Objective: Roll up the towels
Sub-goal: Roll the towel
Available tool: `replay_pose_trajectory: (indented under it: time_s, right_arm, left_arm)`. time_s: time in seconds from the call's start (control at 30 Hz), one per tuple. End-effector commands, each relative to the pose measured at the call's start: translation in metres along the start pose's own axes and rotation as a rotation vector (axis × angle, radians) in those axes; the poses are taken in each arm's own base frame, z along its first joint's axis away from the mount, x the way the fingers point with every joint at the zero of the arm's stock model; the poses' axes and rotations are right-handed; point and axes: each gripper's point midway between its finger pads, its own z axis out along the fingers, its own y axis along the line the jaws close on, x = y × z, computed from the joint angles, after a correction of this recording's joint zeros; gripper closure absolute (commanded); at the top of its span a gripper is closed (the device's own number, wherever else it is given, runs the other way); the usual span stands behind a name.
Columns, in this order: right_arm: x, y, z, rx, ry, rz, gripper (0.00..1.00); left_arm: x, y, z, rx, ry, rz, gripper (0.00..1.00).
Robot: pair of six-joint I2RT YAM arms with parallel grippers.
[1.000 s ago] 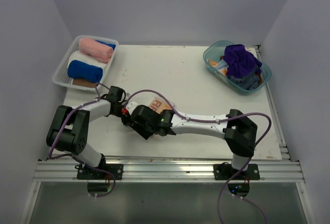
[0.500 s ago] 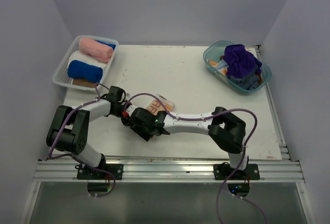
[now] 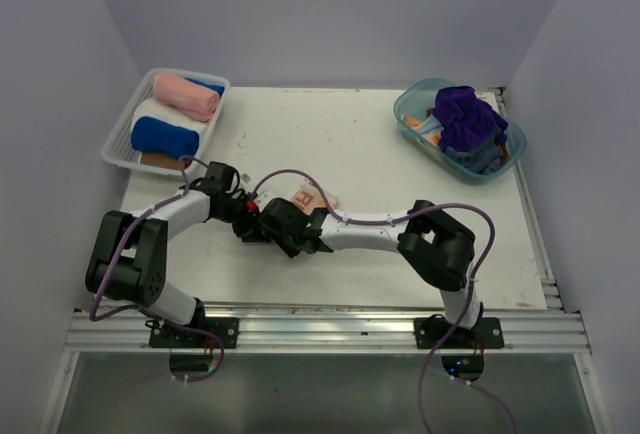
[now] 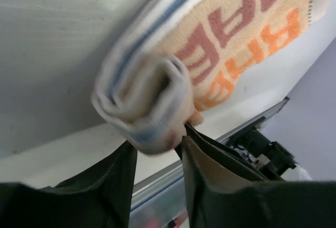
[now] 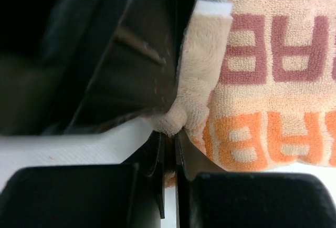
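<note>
The cream and orange RABBIT towel (image 3: 312, 196) lies near the table's middle, partly rolled. In the left wrist view its rolled end (image 4: 144, 104) sits right at the tips of my left gripper (image 4: 157, 143), whose jaws stand apart around open space. My right gripper (image 5: 169, 129) is shut, pinching a cream fold of the same towel (image 5: 273, 81) between its fingertips. From above, the left gripper (image 3: 248, 212) and the right gripper (image 3: 270, 224) nearly touch at the towel's left end, and the arms hide most of the cloth.
A white mesh basket (image 3: 112, 149) at the back left holds a pink roll (image 3: 185, 96), a white roll (image 3: 165, 114) and a blue roll (image 3: 165, 137). A teal tub (image 3: 405, 109) at the back right holds a purple towel (image 3: 470, 119) and others. A metal rail (image 3: 320, 329) lines the near edge.
My right gripper has shut on a fold of the RABBIT towel. The left gripper's jaws have parted. The right wrist has shifted slightly away from the near edge.
</note>
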Motion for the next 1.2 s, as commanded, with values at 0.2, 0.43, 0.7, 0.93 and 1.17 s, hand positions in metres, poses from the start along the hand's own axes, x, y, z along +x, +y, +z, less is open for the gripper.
replay_pose_trajectory:
  time_s: [0.2,0.43,0.7,0.93,1.17]
  right_arm:
    - [-0.013,0.011,-0.032,-0.360,0.030,0.267,1.00]
    - [-0.022,0.039,-0.051,-0.643,0.106,0.470,1.00]
    - [-0.029,0.041,-0.057,-0.863,0.136,0.717,1.00]
    - [-0.017,0.036,-0.047,-0.892,0.168,0.826,1.00]
    - [-0.007,0.038,-0.040,-0.914,0.204,0.892,1.00]
  left_arm:
    - [-0.009,-0.031,-0.044,0.083,-0.058,0.096,0.29]
    - [0.002,-0.019,-0.035,0.088,-0.030,0.090,0.26]
    - [0.018,0.002,-0.028,0.059,-0.002,0.117,0.25]
    - [0.017,0.000,-0.028,0.078,-0.017,0.121,0.23]
    - [0.007,0.000,-0.014,0.084,-0.039,0.092,0.32]
